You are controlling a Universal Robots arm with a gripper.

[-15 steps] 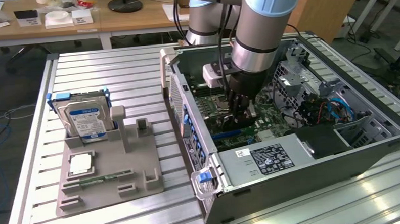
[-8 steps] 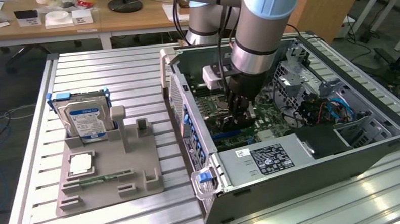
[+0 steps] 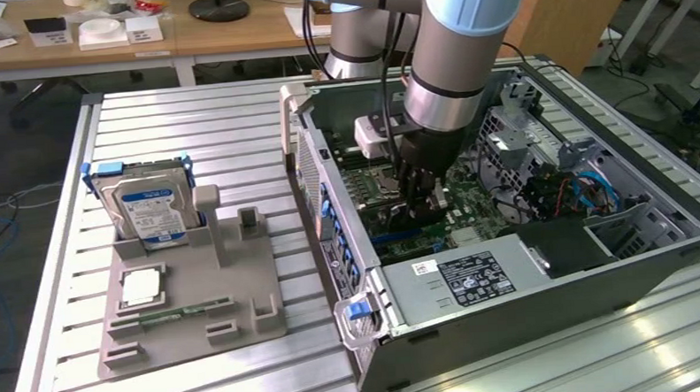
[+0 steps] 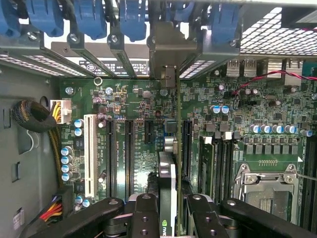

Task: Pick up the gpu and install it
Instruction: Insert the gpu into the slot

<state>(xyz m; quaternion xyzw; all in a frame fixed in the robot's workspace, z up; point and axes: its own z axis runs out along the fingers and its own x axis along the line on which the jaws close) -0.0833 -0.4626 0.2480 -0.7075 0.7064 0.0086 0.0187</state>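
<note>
**ITEM: GPU, HELD IN MY JAWS OVER THE MOTHERBOARD**

My gripper [image 4: 171,210] is clamped on the gpu [image 4: 167,176], one finger on each flat face.

- **Handling (my judgement):** light, stiff, fragile. Take it by the cooler and board faces, never the contact edge.
- **Appearance:** thin card seen edge-on, with black cooler, dark green board and silver bracket [image 4: 168,54] at the far end.
- **Location:** inside the case [image 3: 637,272], standing on edge over the motherboard [image 4: 129,99] slots, bracket at the case's rear wall.
</note>
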